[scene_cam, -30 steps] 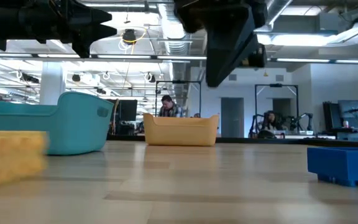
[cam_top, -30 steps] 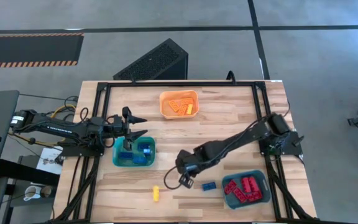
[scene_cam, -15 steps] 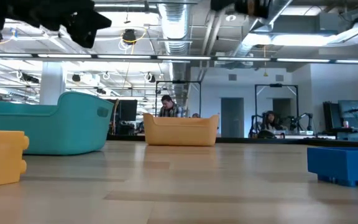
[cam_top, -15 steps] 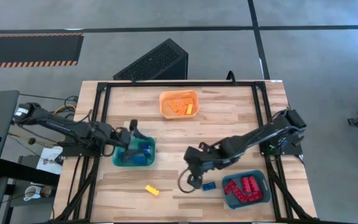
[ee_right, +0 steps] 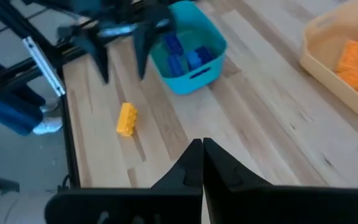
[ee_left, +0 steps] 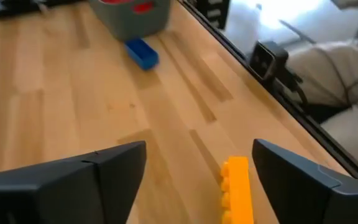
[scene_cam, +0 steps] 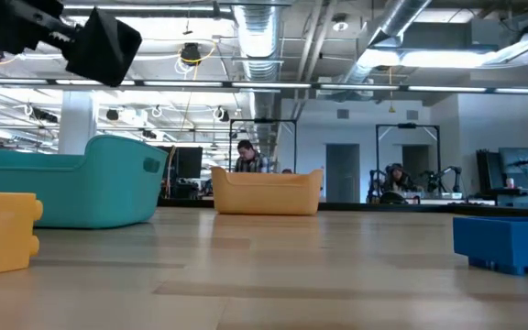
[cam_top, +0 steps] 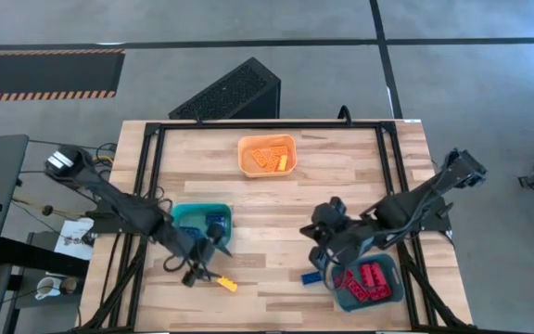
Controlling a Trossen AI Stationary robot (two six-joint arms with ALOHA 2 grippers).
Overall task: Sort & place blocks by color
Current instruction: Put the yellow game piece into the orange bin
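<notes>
1. High view: the left gripper (cam_top: 196, 270) hangs just beside the yellow block (cam_top: 226, 284), which lies on bare wood near the table's front edge, below the teal bin (cam_top: 182, 215).
2. In the left wrist view the fingers (ee_left: 73, 180) stand wide apart, and the yellow block (ee_left: 238, 196) lies in the gap, close to one finger, its long axis running roughly along the gripper's line of sight.
3. The left arm is much nearer this block; the next move is probably a small sideways correction, then a descent.
4. The right gripper (cam_top: 323, 252) is up behind the blue block (cam_top: 313, 277), which lies just beside the grey bin (cam_top: 341, 299). Its fingers (ee_right: 194, 163) are pressed together on nothing.
5. The teal bin holds blue blocks (ee_right: 182, 53).
6. The orange bin (cam_top: 246, 147) near the far edge holds orange-yellow blocks (cam_top: 272, 159).
7. The grey bin holds red blocks (cam_top: 367, 281).
8. Two blocks are left outside the bins, so the sort seems nearly done.
</notes>
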